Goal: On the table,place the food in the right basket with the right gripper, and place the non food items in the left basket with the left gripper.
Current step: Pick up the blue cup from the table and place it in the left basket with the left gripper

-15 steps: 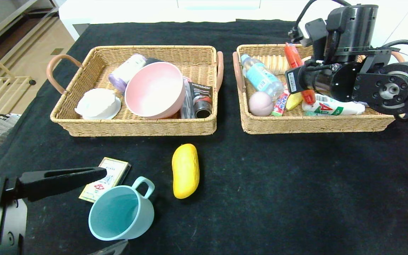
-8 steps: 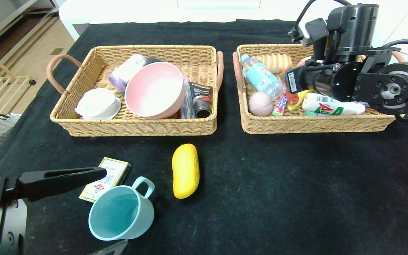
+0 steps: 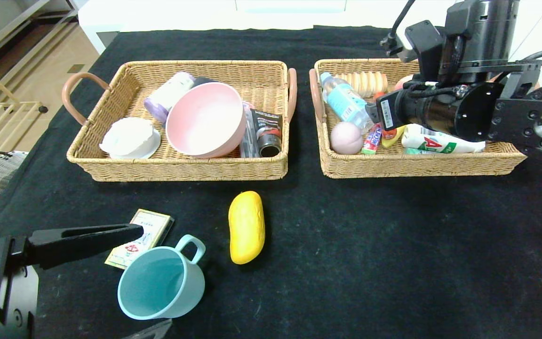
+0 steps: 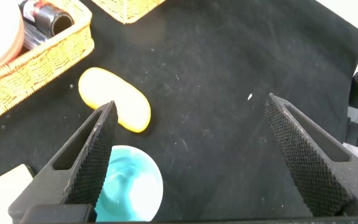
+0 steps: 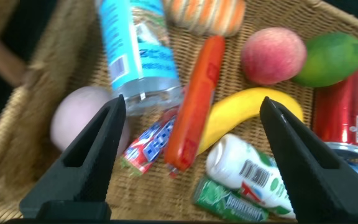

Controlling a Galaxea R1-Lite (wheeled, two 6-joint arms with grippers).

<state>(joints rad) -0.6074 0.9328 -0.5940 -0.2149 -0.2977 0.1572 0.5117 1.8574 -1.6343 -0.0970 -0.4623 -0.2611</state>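
Observation:
A yellow mango-like fruit (image 3: 246,227), a teal cup (image 3: 160,280) and a small printed card box (image 3: 140,238) lie on the black table in front of the baskets. My left gripper (image 4: 191,102) is open and empty, low over the table beside the cup (image 4: 126,190) and the fruit (image 4: 114,107). Its upper finger (image 3: 85,235) reaches over the card box. My right gripper (image 5: 191,102) is open and empty above the right basket (image 3: 393,167). An orange sausage (image 5: 197,99) lies under it among the other food.
The left basket (image 3: 177,170) holds a pink bowl (image 3: 205,120), a white dish, a purple-capped bottle and dark tubes. The right basket holds a water bottle (image 5: 135,50), peach (image 5: 272,55), lime, banana (image 5: 247,115), red can, white bottle and pink ball (image 3: 346,137).
The orange sausage, held upright over the right basket a second ago, now lies in the basket. My right arm has shifted slightly to the right. The left arm has barely moved.

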